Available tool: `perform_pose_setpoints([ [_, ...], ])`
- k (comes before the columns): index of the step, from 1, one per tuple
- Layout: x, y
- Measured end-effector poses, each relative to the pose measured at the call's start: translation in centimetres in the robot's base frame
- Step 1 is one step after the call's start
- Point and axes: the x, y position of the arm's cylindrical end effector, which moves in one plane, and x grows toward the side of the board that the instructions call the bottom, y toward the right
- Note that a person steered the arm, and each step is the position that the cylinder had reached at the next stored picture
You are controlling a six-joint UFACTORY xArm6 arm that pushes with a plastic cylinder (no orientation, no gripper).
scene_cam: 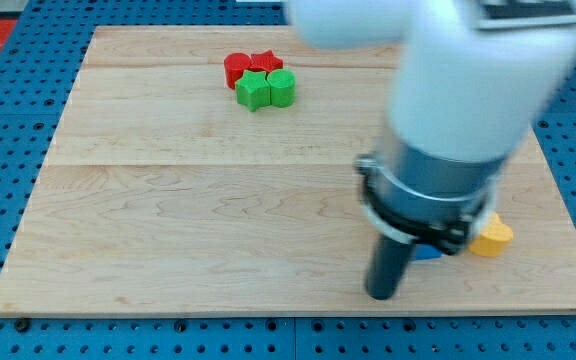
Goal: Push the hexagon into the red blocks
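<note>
My arm is hanging down from one o'clock, its white body blurred, with my tip (382, 294) sitting on the wooden board (168, 230) at five o'clock. There is no pincer to report, only the rod. The two red blocks (236, 68) and two green blocks (266, 90) are clustering at eleven o'clock. A yellow block (494, 237) and a blue block (428, 252) are peeking out beside the rod; I cannot tell which is the hexagon.

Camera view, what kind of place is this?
Probably a robotics lab bench: a wooden board lies on a blue perforated base, with small coloured blocks like the green pair, and my tip down by a blue block.
</note>
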Motion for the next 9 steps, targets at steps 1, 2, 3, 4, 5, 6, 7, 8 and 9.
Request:
perform_pose_setpoints([
  [1, -2.1, 2.4],
  [2, -2.8, 5.7],
  [3, -6.6, 5.3],
  [4, -11.5, 1.8],
  [5, -11.9, -1.5],
  [6, -11.6, -1.6],
  [7, -11.8, -1.7],
  [8, -13.1, -1.5],
  [9, -13.9, -1.5],
])
